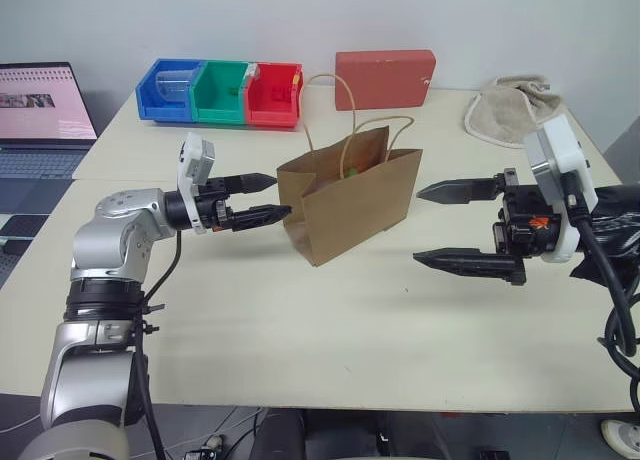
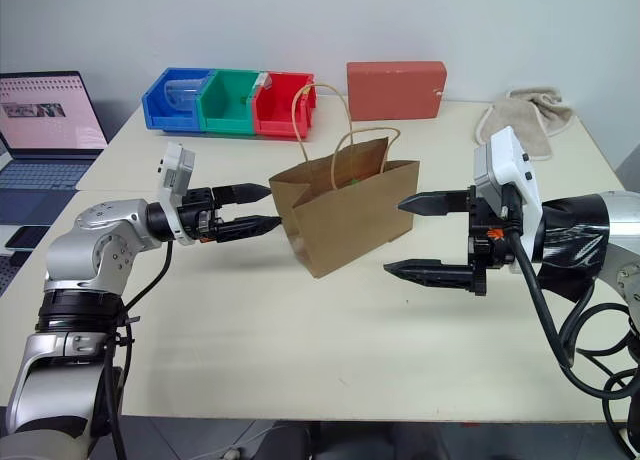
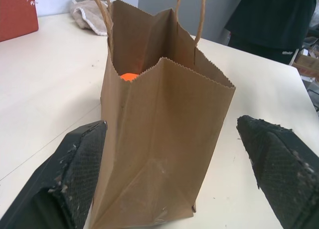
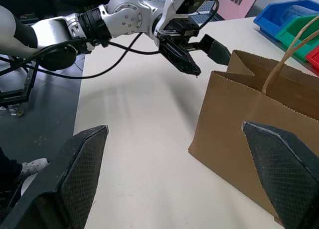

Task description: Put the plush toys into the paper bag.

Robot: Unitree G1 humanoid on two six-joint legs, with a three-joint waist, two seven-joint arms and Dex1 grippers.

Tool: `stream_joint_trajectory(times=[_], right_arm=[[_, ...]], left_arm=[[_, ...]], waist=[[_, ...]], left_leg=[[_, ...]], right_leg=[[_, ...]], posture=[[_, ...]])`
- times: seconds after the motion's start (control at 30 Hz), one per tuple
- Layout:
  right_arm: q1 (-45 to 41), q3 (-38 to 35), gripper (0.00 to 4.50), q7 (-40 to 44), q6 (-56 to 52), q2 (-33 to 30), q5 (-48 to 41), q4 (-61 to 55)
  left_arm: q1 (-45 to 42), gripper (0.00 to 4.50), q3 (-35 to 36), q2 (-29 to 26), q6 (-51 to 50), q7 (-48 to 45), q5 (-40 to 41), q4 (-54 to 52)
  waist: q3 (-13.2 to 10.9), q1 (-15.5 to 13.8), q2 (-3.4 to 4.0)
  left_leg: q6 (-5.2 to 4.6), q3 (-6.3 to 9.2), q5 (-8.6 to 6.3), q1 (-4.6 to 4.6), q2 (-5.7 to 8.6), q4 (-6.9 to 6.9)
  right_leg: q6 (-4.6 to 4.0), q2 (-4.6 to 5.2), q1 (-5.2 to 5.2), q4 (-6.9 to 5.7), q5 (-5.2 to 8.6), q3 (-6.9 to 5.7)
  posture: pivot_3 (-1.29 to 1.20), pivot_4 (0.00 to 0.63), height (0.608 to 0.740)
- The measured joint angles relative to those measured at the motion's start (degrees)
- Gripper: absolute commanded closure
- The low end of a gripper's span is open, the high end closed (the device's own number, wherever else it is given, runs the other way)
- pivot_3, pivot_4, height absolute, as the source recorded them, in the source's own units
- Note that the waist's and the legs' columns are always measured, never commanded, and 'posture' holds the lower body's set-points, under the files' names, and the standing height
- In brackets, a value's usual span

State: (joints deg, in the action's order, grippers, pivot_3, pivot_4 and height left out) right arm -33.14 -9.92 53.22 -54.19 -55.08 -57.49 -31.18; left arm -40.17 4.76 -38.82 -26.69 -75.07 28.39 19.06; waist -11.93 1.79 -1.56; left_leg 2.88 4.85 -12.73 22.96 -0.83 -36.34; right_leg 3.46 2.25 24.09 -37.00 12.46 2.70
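**Toys appeared bagged; both grippers stood empty beside the paper bag**

At the far left edge of the head view, an open laptop (image 1: 40,115) sat beside the pale table (image 1: 300,350). Toward the upper left, three joined bins (image 1: 220,92), blue, green and red, stood near the table's back edge.

Left of centre, the left gripper (image 1: 272,199) pointed level toward the bag, its two black fingers apart and holding nothing, their tips just beside the bag's near side. In that arm's wrist view the bag stood between the spread fingers, untouched as far as could be told.

At the centre stood the paper bag (image 1: 355,205), upright and open, its two loop handles raised. Through its mouth, a patch of orange (image 3: 129,76) showed inside in the left wrist view, most likely the orange plush toy. The white toy could not be made out; no toy lay on the table, so it was probably in the bag as well. Judged from this, the task looked finished or nearly so, with nothing left but to draw the arms away.

Behind the bag, upper centre, a red box (image 1: 385,78) stood upright. To the upper right lay a crumpled beige towel (image 1: 510,108).

At the right, the right gripper (image 1: 430,225) pointed at the bag, jaws wide apart and empty, a clear gap short of it. Nothing stood between either gripper and the bag.
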Motion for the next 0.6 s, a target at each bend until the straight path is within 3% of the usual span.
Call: stream_joint_trajectory(times=[0.23,0.6], right_arm=[[0.08,0.0,0.0,0.58,-0.02,-0.75,-0.28,-0.44],[1.22,-0.1,0.0,0.53,-0.14,-2.32,-2.35,-1.42]], left_arm=[[-0.49,0.04,-0.06,2.36,3.35,1.74,-1.93,4.52],[0.83,0.04,-0.75,2.01,1.85,-1.9,-1.67,0.98]], waist=[[0.0,-0.03,0.0],[0.0,-0.01,0.0]], left_leg=[[0.0,0.0,0.0,0.01,0.0,0.0],[0.0,0.0,0.0,0.0,0.0,-0.01]], right_leg=[[0.0,0.0,0.01,0.0,0.0,0.0],[0.0,0.0,0.0,-0.01,0.0,0.0]], posture=[[0.0,0.15,0.74],[0.0,0.15,0.74]])
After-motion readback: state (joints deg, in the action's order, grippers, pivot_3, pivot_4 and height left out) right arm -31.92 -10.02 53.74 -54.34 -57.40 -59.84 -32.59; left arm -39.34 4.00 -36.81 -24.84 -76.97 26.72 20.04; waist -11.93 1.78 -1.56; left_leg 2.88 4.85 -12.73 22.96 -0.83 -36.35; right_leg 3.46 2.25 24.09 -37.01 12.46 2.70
